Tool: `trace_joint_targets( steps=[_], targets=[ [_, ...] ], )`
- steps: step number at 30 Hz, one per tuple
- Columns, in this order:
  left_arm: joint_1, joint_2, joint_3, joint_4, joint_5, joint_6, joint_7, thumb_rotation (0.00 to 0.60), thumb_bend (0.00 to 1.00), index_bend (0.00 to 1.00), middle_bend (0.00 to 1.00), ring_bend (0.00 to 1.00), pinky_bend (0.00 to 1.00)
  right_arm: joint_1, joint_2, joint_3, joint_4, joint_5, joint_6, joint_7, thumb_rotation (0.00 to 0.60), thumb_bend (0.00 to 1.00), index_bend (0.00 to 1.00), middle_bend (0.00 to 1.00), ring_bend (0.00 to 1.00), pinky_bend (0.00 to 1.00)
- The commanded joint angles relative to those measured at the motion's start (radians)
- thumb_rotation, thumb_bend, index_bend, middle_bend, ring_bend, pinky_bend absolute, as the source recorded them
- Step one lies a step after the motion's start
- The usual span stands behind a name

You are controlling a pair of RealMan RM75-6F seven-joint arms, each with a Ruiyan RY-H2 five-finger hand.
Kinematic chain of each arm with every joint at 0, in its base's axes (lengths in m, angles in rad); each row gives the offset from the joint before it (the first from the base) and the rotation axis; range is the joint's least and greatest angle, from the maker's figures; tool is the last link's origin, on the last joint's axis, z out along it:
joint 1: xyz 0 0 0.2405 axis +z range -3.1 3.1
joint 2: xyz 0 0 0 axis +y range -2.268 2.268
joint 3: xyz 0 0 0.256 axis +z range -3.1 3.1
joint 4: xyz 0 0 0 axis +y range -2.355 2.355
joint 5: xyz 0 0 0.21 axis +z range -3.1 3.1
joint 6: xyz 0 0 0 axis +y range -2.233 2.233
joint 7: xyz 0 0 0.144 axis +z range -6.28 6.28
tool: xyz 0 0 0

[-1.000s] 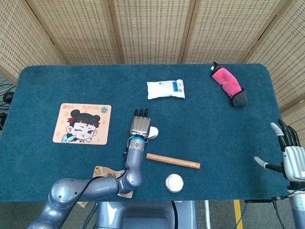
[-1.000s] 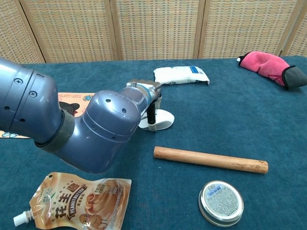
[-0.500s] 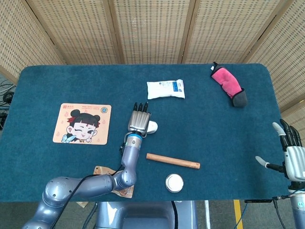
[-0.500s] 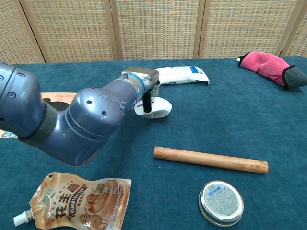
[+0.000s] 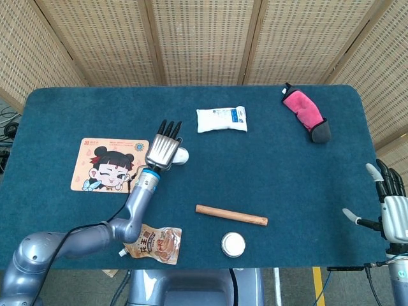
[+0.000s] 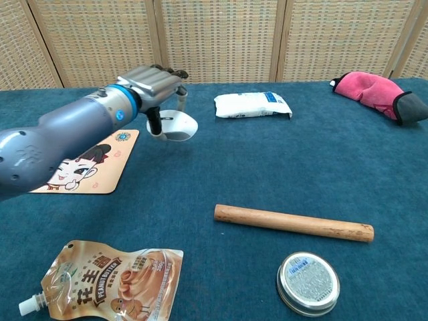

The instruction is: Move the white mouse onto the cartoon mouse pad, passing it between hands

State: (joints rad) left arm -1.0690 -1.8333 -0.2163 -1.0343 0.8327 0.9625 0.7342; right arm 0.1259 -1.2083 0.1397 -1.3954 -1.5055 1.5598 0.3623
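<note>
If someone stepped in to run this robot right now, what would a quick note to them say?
Left hand: holds the white mouse above the table, just right of the cartoon mouse pad.
Right hand: open, holding nothing, at the table's far right edge.
Done: mouse is in the left hand, close to the pad.
Left: carry it over the pad, set it down, let go.

Dark teal table (image 5: 287, 185), white tissue pack (image 5: 221, 119) near the back edge, pink-and-grey cloth item (image 5: 305, 113) at far right, wooden dowel (image 5: 231, 215) toward the front, round metal tin (image 5: 233, 243) just beside it, peanut butter pouch (image 5: 153, 241) – front left, woven screen panels (image 5: 204, 38) behind.
</note>
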Motion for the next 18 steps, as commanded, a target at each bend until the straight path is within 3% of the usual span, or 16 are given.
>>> trace_joint_targets(
  steps=[1,5,7,12,18],
  targets=[
    [0.061,0.071,0.062,-0.011,0.098,-0.020,-0.106,0.600,0.24,0.57,0.00,0.00,0.00,0.000,-0.001,0.000,-0.001,-0.001,0.001,-0.007,0.600,0.00,0.06,0.00,0.00,0.00],
    [0.122,0.140,0.128,0.009,0.229,-0.021,-0.252,0.600,0.24,0.58,0.00,0.00,0.00,0.000,-0.006,-0.002,-0.006,-0.004,0.002,-0.036,0.600,0.00,0.06,0.00,0.00,0.00],
    [0.163,0.184,0.188,0.050,0.330,-0.018,-0.368,0.600,0.24,0.59,0.00,0.00,0.00,0.001,-0.014,-0.005,-0.012,-0.012,0.007,-0.070,0.600,0.00,0.06,0.00,0.00,0.00],
    [0.199,0.202,0.248,0.154,0.471,0.004,-0.553,0.600,0.24,0.59,0.00,0.00,0.00,0.002,-0.022,-0.005,-0.017,-0.015,0.011,-0.102,0.600,0.00,0.06,0.00,0.00,0.00],
    [0.252,0.198,0.337,0.362,0.642,0.096,-0.730,0.600,0.24,0.60,0.00,0.00,0.00,0.005,-0.036,-0.005,-0.013,-0.012,0.005,-0.135,0.600,0.00,0.06,0.00,0.00,0.00]
  ],
)
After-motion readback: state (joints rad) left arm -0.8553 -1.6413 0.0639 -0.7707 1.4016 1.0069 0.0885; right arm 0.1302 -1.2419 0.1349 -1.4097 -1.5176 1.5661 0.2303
